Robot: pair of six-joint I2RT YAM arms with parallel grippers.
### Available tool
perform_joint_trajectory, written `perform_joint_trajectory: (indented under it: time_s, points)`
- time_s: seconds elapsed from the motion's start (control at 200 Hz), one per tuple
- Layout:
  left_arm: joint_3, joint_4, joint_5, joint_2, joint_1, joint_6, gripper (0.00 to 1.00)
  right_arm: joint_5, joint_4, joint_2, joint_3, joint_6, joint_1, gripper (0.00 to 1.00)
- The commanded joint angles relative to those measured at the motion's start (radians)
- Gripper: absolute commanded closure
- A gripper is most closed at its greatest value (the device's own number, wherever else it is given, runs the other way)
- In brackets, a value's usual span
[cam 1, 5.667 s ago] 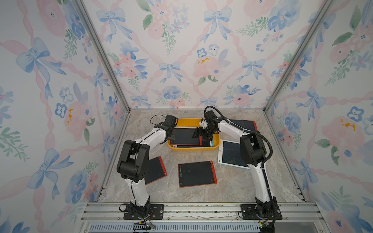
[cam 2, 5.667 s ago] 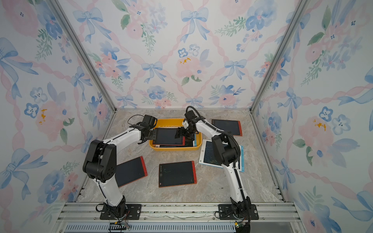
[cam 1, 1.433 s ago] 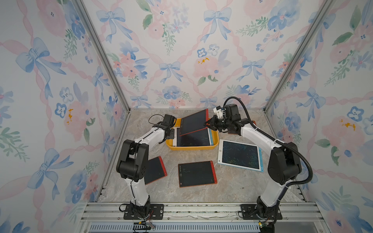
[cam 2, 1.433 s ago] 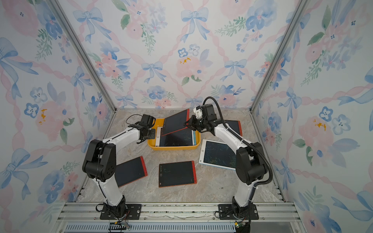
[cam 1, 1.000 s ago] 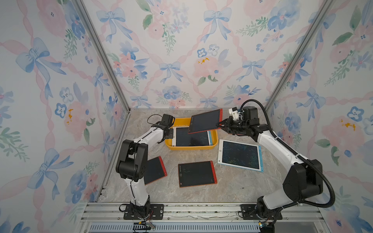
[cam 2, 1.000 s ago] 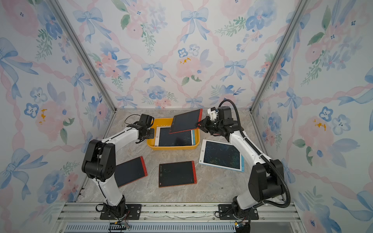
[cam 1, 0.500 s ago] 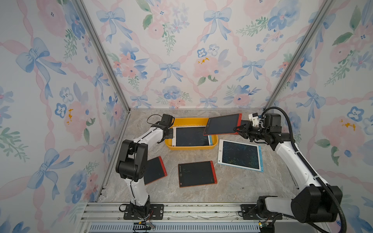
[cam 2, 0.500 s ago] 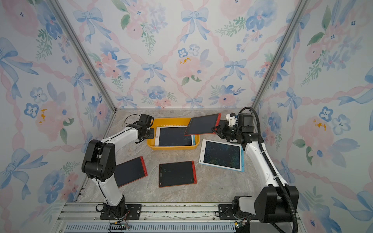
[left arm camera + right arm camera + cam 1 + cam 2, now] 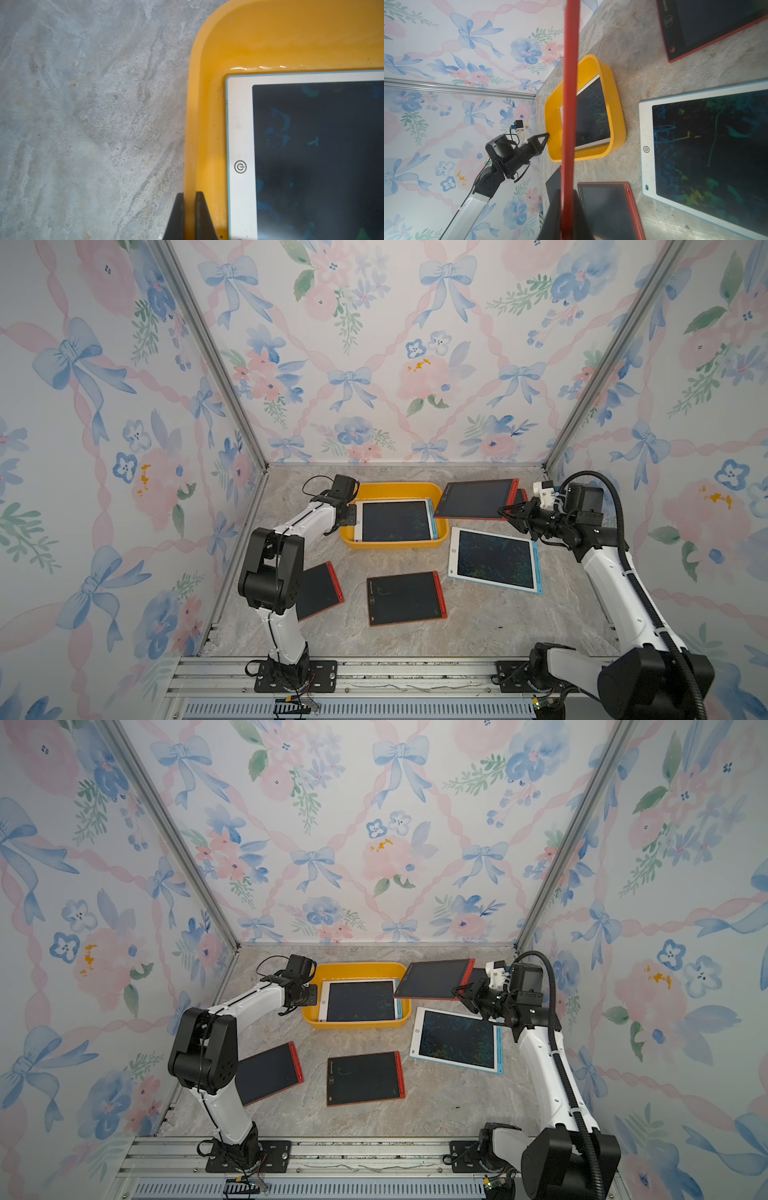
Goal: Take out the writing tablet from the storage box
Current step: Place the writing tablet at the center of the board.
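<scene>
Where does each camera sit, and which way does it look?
Top views: high above the arms' bases, looking down and back at the table; left arm and right arm show.
Left wrist: on the left arm, looking down past the left gripper, shut on the storage box rim; only fingertips show.
Right wrist: on the right arm, looking along the red tablet in the right gripper toward the left arm; own fingers show.
Shared: all show the box and white tablet.
</scene>
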Motion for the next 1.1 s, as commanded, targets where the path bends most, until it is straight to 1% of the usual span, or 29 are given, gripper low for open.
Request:
perform_joint_trajectory:
  time_s: [0.0, 0.185, 0.36, 0.57, 0.74, 1.095]
  points:
    - [-0.002, -0.012, -0.029, 0.003, 0.006, -0.003, 1.0, -0.041, -0.005, -0.001, -0.017, -0.028, -0.044, 1.0]
    - [-0.001, -0.011, -0.026, -0.001, 0.012, -0.003, 1.0, -0.023, -0.026, 0.011, -0.023, -0.061, -0.132, 1.0]
    - [-0.001, -0.012, -0.021, -0.001, 0.012, -0.003, 1.0, -0.023, -0.061, 0.065, -0.019, -0.081, -0.188, 0.99]
    - [-0.001, -0.011, -0.019, -0.004, 0.012, -0.003, 1.0, -0.067, -0.085, 0.146, -0.052, -0.081, -0.217, 0.99]
    - [0.001, -0.012, -0.012, -0.004, 0.014, -0.003, 1.0, -0.128, -0.038, 0.233, -0.101, -0.066, -0.256, 0.99]
    - [-0.001, -0.011, -0.011, -0.011, 0.02, -0.004, 1.0, -0.131, -0.051, 0.354, -0.124, -0.13, -0.287, 0.99]
